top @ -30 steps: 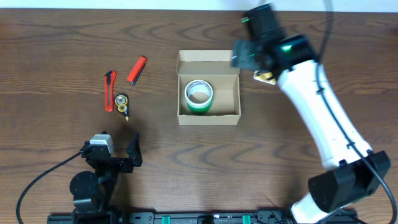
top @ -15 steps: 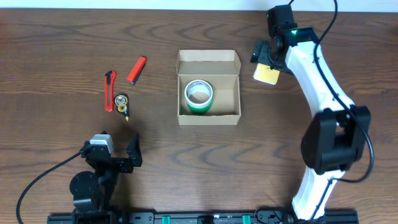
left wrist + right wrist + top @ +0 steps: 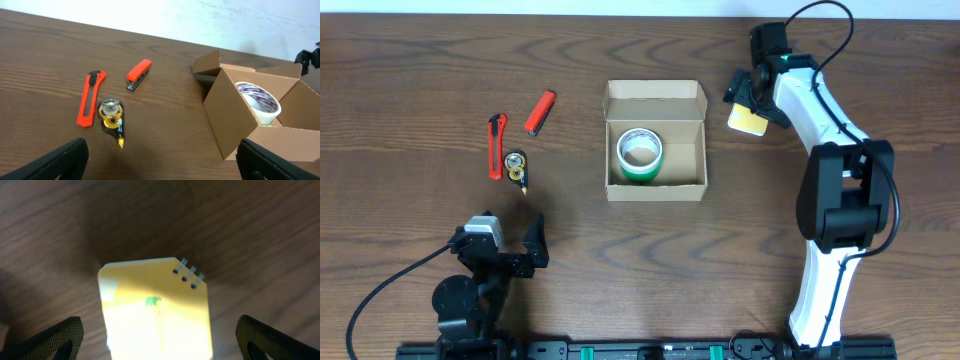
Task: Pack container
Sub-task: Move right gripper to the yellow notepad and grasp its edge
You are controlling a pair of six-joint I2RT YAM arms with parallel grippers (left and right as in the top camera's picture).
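The tan cardboard container [image 3: 656, 185] stands open at the table's middle with a green-and-white tape roll [image 3: 640, 154] inside; it also shows in the left wrist view [image 3: 235, 125], roll [image 3: 257, 100] within. A small yellow spiral notepad [image 3: 747, 121] lies on the table to its right. My right gripper [image 3: 752, 92] is open directly over the notepad [image 3: 155, 310], its fingers straddling it without touching. My left gripper [image 3: 505, 245] is open and empty near the front left [image 3: 160, 157].
Left of the container lie a red utility knife [image 3: 497, 145], a red stapler [image 3: 540, 111] and a black-and-yellow correction tape dispenser [image 3: 516, 168]; they also show in the left wrist view: knife [image 3: 90, 97], stapler [image 3: 138, 74], dispenser [image 3: 111, 115].
My right arm has come down over the yellow notepad. The left arm has not moved.
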